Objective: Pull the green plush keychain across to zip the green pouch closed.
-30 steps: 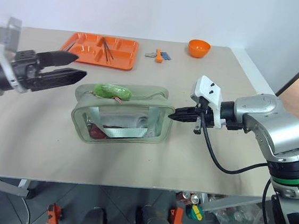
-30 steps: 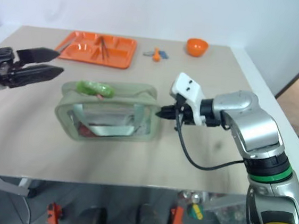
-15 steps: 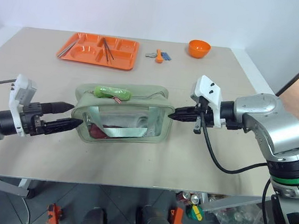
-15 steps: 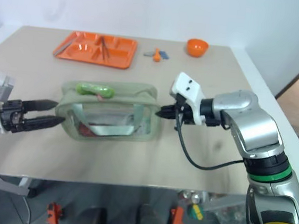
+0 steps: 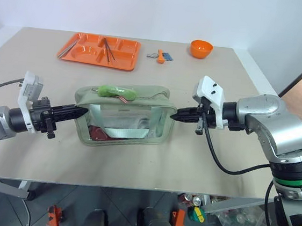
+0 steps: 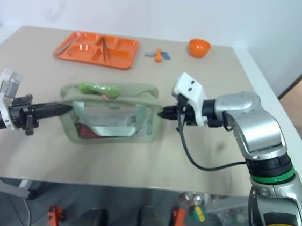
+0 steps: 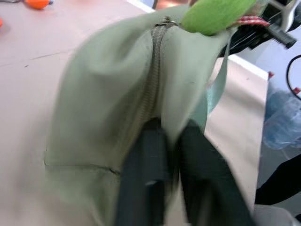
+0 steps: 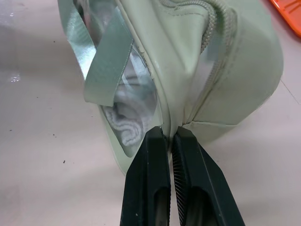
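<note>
The green pouch (image 5: 142, 97) stands mid-table with its zipper along the top. The green plush keychain (image 5: 115, 91) lies on top near the pouch's left end, also visible as the lime plush (image 7: 216, 14) past the zipper in the left wrist view. My left gripper (image 5: 85, 110) is level and shut on the fabric of the pouch's left end (image 7: 108, 94), with its fingers (image 7: 146, 174) pinching a fold. My right gripper (image 5: 174, 116) is shut on the seam at the pouch's right end (image 8: 235, 70), with its fingertips (image 8: 157, 141) pressed together there.
An orange tray (image 5: 71, 50) with utensils sits at the back left. Blue-orange keys (image 5: 161, 55) and an orange bowl (image 5: 201, 48) lie at the back. The table's front edge runs close below both arms.
My left arm came down from above the table to the pouch's left end and its open fingers closed on the fabric. The right arm stayed still.
</note>
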